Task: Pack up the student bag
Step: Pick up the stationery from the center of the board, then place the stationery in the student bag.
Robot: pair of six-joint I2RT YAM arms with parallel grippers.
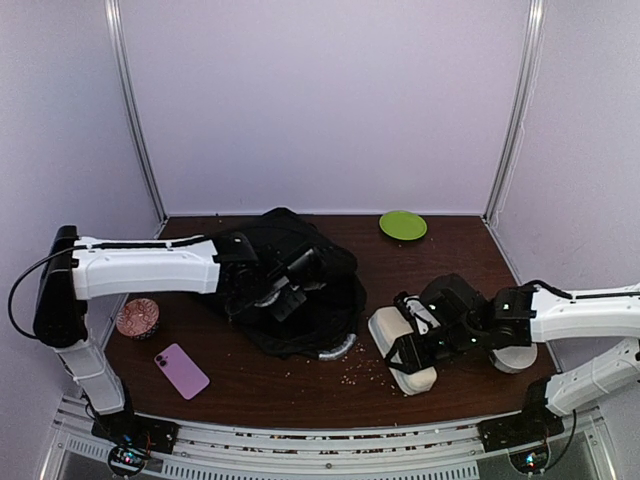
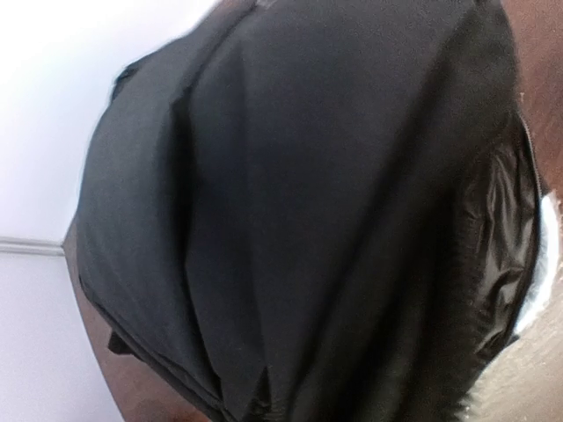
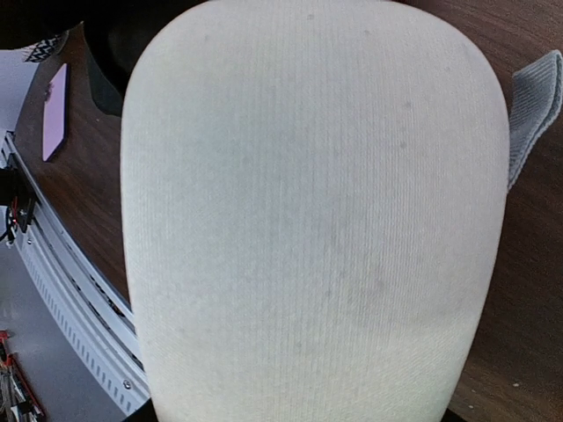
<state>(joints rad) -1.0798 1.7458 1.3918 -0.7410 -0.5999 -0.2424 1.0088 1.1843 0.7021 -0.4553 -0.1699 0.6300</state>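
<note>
Black backpack (image 1: 300, 255) slumped mid worktop (image 1: 250, 390), silvery rim at its near edge. The left gripper (image 1: 283, 288) is closed, down on the backpack fabric. The right gripper (image 1: 415, 345) clamps a white pouch (image 1: 388, 326) just right of the backpack. Green plate (image 1: 403, 224) at back. Pink phone (image 1: 181, 370) and round patterned tin (image 1: 137, 318) front left. Crumbs (image 1: 352, 374) near the pouch.

white arms (image 1: 150, 268), black joints (image 1: 55, 300), black cables (image 1: 14, 300).

The top camera looks down from behind the near edge over the whole tabletop (image 1: 450, 265). The left wrist camera faces the bag (image 2: 308, 220) close up; the right, a white knit object (image 3: 308, 220), phone (image 3: 55, 110) at its edge. The top view shares all three.
</note>
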